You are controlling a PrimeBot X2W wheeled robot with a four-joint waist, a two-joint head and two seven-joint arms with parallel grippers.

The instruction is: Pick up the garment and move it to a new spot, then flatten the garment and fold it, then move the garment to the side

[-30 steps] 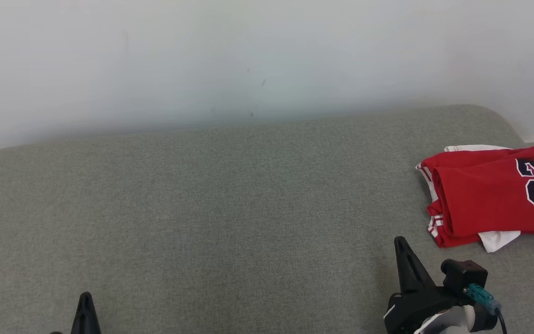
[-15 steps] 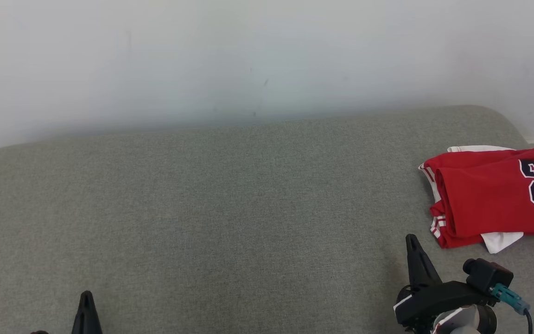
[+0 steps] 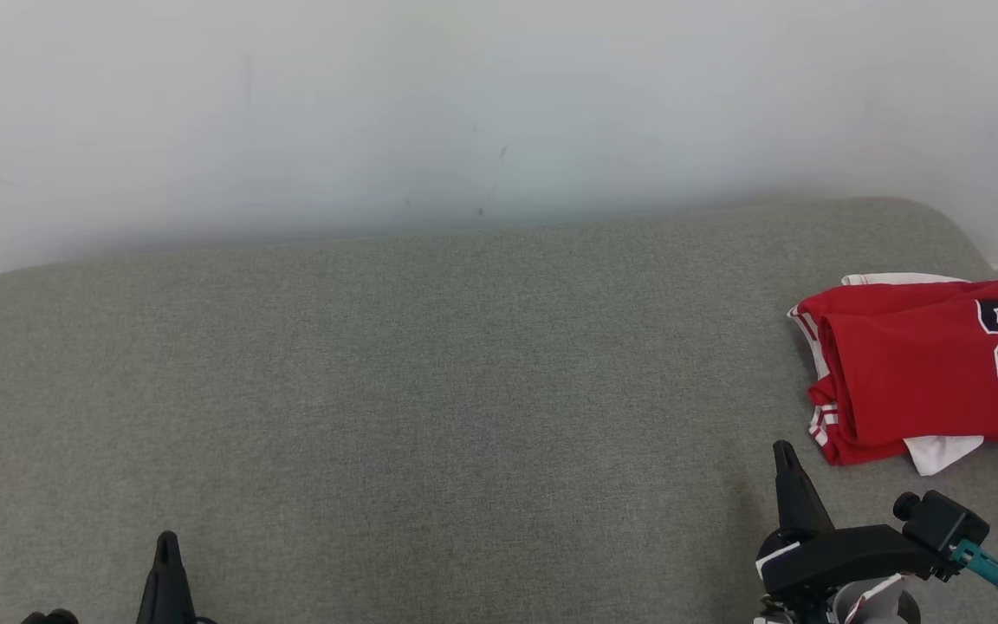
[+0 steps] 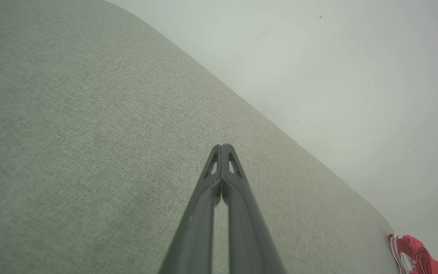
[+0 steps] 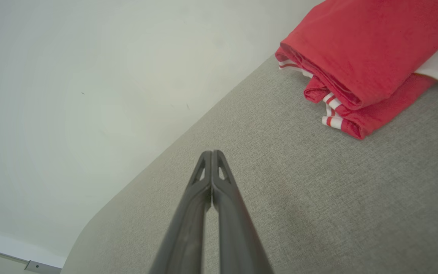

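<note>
Garment (image 3: 923, 373), red with white trim, folded: one, at the right edge of the grey fabric surface (image 3: 430, 390). End effectors: two, left end effector (image 3: 166, 542) and right end effector (image 3: 783, 451), both clenched, empty, clear of the garment.

The left gripper (image 3: 167, 544) is showing at the lower left of the head view as a single dark spike pointing up, and in the left wrist view its two long fingers (image 4: 203, 205) are pressing together tip to tip. The right gripper (image 3: 785, 452) is standing at the lower right, also pointing up and leaning slightly left, its fingers (image 5: 190, 207) meeting at the tips with a thin slit lower down. Behind it, the right wrist's black housing (image 3: 845, 555) is carrying a small camera (image 3: 939, 520) and a teal plug (image 3: 988, 568).
</note>
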